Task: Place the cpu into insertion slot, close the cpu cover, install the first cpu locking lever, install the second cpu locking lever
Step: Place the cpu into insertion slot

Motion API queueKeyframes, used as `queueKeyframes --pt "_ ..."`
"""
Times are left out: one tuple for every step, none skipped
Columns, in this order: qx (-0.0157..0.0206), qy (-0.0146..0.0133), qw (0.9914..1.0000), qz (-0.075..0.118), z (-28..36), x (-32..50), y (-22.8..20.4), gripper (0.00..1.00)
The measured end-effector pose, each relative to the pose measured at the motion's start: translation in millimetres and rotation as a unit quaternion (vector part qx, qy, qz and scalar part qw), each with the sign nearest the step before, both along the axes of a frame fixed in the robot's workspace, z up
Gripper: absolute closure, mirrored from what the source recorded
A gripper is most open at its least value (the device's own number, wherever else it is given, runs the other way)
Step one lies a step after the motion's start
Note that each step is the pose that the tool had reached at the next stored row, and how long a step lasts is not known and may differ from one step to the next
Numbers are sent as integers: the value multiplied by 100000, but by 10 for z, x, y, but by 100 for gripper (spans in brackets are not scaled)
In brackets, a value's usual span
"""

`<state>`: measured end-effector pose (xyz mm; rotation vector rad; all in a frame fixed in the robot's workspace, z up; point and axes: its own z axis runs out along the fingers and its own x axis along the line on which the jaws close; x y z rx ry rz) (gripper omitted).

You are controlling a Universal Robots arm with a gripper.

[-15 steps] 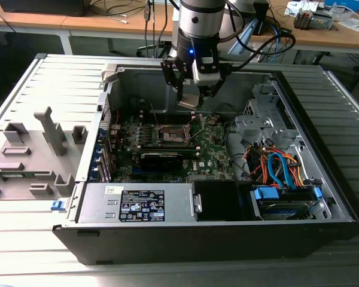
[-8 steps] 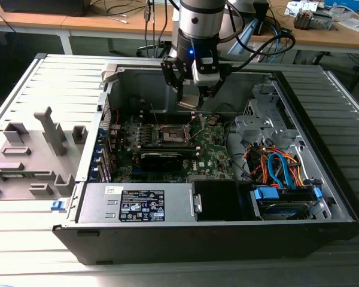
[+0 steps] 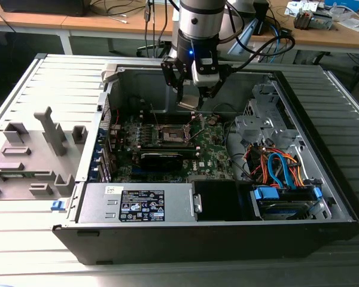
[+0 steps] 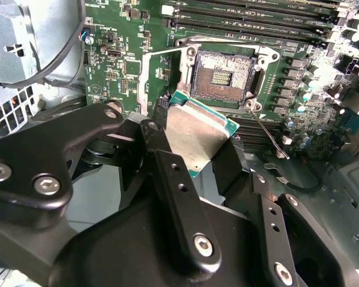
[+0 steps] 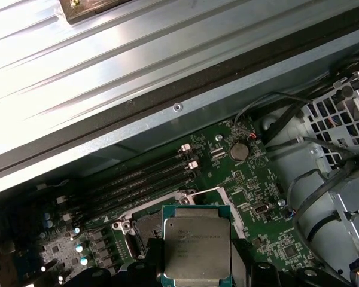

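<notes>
While gripped — cpu point(image 4: 197, 133) near insertion slot point(image 4: 222, 75)

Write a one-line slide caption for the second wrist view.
Gripper holds the cpu over the green motherboard, close to the empty insertion slot.

Print on the cpu point(image 5: 196, 248) and the power supply label point(image 3: 140, 204) is illegible.

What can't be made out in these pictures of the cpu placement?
- Exterior view: the gap between the cpu and the insertion slot is too small to judge under the gripper.
- First wrist view: the slot is largely hidden behind the cpu.
- Second wrist view: the cpu's side edges are covered by the fingers.
</notes>
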<state>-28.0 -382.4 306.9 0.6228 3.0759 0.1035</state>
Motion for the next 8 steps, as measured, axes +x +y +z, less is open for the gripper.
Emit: queueKeyframes --pt "-5 -2 100000 -30 -1 0 0 46" --pt "-10 0 100000 -56 -1 0 0 46" --pt "-16 -1 100000 -92 -3 0 0 46" --pt "-19 -4 100000 -118 -4 0 0 46" --pt "-24 -3 100000 -161 -5 0 0 46" --pt "-31 -2 100000 -190 -6 0 0 46" --pt "-36 -1 100000 -220 -6 0 0 46" --pt "-40 -2 100000 -254 -8 0 0 46"
